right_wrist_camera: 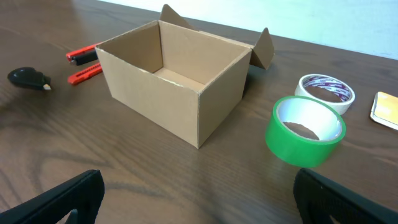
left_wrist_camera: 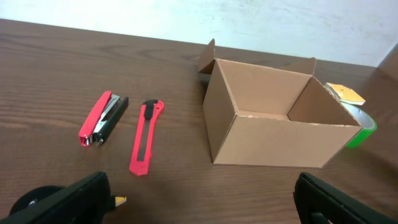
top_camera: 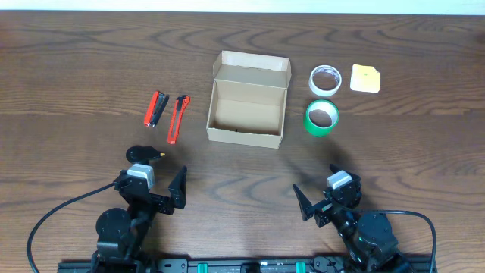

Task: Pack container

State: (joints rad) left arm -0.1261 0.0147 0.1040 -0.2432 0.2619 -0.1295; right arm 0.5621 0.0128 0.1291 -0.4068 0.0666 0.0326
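The tan cardboard container stands open and empty at the table's middle, its flap lid folded back behind it; it also shows in the left wrist view and the right wrist view. A red stapler and a red box cutter lie to its left. A green tape roll, a white tape roll and a yellow pad lie to its right. My left gripper and right gripper are open and empty near the front edge.
A small black object with a yellow tip lies just ahead of the left gripper. A pale wall or edge lies beyond the table's far side.
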